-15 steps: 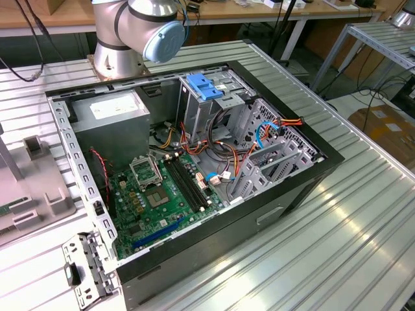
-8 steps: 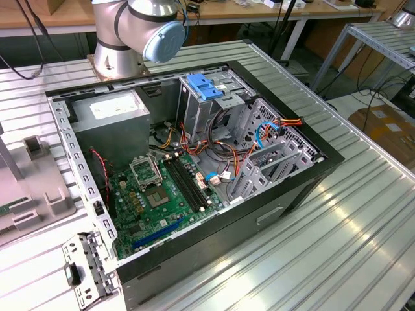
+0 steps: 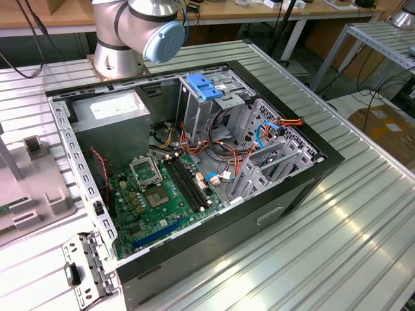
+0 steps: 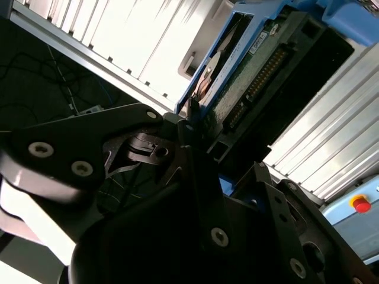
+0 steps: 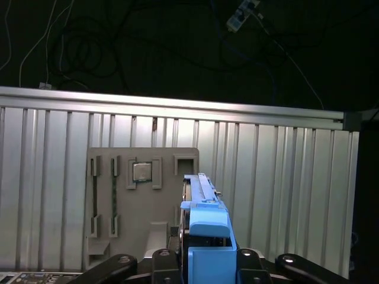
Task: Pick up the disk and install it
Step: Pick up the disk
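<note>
Holding the disk [image 5: 203, 198] on edge, the end effector [image 5: 204, 259] is closed on it by its two flat faces, with the blue rail edge between the fingers. In the first wrist view the drive hangs over the ribbed metal table [image 5: 284, 195] and in front of a grey fixture tray [image 5: 112, 201] with a small processor chip [image 5: 141, 171] in one pocket. It appears to be clear of both. The second wrist view shows the drive's green circuit board [image 4: 254, 74] turned toward the camera. In the exterior view the open computer case [image 3: 324, 162] lies on its side at the frame's centre. Its drive cage [image 3: 272, 152] sits right of centre, likely the drive's destination. A blue latch [image 3: 204, 86] sits at upper centre, and the grey power supply [image 3: 110, 123] fills the case's upper left corner.
</note>
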You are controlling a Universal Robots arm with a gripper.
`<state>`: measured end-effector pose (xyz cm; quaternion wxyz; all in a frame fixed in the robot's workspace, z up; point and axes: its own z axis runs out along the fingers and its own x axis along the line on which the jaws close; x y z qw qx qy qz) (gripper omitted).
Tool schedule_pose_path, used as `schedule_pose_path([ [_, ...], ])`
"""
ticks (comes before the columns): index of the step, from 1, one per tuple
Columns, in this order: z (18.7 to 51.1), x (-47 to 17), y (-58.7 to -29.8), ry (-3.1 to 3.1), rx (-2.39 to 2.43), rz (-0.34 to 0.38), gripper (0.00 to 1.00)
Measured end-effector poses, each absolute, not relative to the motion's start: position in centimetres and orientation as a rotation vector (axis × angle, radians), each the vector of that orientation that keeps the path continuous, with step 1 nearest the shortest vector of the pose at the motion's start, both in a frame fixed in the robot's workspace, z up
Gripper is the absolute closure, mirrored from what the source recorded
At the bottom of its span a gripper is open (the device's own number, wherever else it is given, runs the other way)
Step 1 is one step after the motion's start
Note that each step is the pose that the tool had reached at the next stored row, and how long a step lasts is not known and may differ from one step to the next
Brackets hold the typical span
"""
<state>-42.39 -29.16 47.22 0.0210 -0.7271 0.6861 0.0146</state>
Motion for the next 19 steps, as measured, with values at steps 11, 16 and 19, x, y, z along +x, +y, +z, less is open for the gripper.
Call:
schedule_pose_path([
  [11,47.21,-42.39,-29.7,2.127,-2.254,0.045,0.64],
  [16,47.21,-42.4,-30.05,2.127,-2.254,0.046,0.64],
  [19,47.21,-42.37,-30.16,2.127,-2.254,0.046,0.64],
])
